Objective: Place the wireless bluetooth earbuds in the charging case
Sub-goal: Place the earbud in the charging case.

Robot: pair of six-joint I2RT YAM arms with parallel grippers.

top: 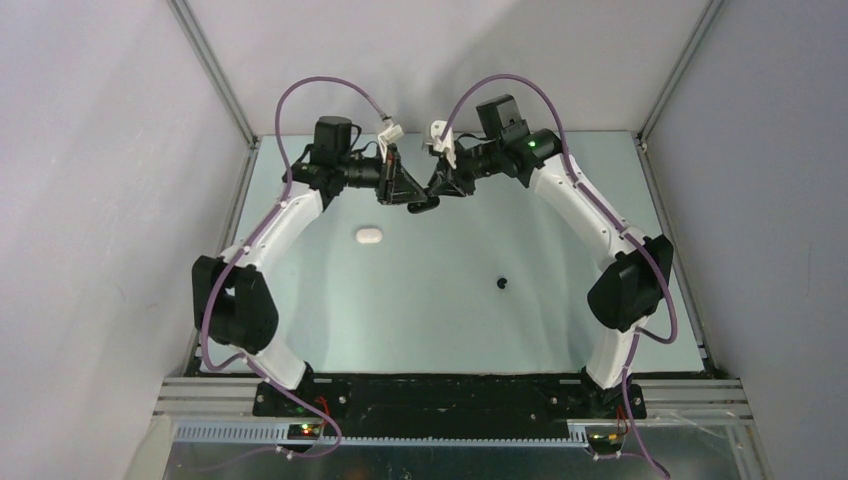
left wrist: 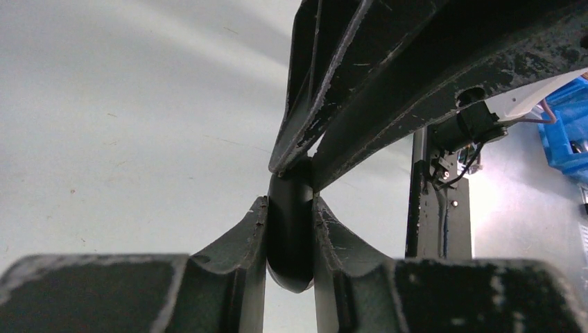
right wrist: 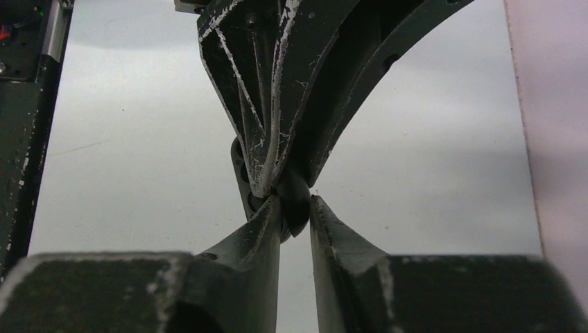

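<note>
A black pill-shaped charging case (left wrist: 290, 243) hangs above the table at the back middle, and my left gripper (left wrist: 290, 208) is shut on it. My right gripper (right wrist: 297, 201) meets it head-on from the other side, and its two fingertips pinch the case's (right wrist: 297, 208) rounded end. In the top view the left gripper (top: 405, 195) and the right gripper (top: 440, 190) come together over the case (top: 423, 205). One small black earbud (top: 503, 283) lies alone on the table, right of centre. No other buds show.
A white pill-shaped case (top: 369, 235) lies shut on the pale table (top: 440, 330), left of centre and below the left gripper. Grey walls close in the table on both sides and at the back. A blue bin (left wrist: 572, 132) shows beyond the table in the left wrist view.
</note>
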